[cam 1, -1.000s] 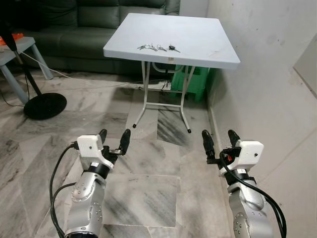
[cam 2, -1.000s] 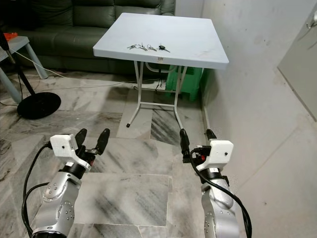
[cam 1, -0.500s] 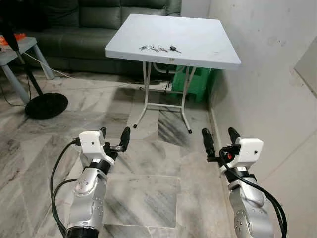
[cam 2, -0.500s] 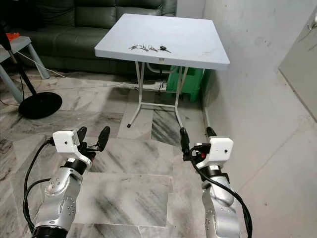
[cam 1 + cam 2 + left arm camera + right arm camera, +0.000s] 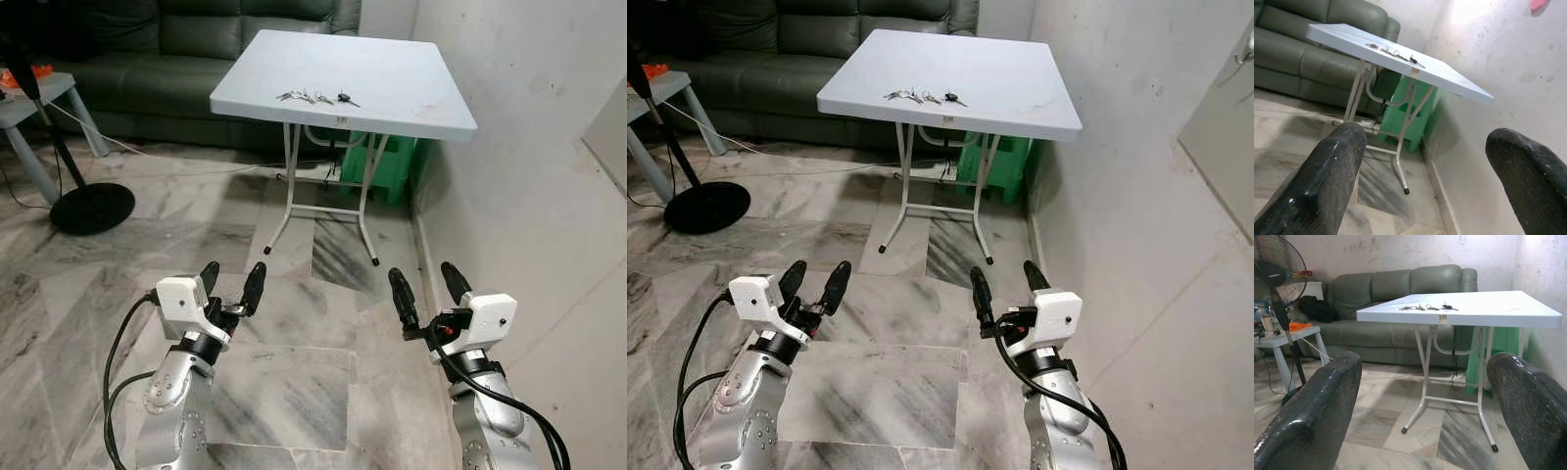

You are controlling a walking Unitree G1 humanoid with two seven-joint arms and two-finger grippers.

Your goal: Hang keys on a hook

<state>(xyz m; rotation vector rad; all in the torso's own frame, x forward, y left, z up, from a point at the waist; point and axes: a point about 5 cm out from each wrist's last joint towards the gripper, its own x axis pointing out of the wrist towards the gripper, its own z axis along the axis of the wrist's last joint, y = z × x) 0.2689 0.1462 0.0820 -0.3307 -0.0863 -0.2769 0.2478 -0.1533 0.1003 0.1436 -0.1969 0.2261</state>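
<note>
Left eye view is showing a fan base standing on the marble floor at far left, before a green sofa. Left end effector is hovering at about table-top height, fingers spread and gripping nothing. Ahead, the white worktop is standing against the wall, and the keys are lying near its front edge, toward the front left corner. A green stool is sitting beneath. Right end effector is hovering beside the wall, fingers likewise spread and gripping nothing.
</note>
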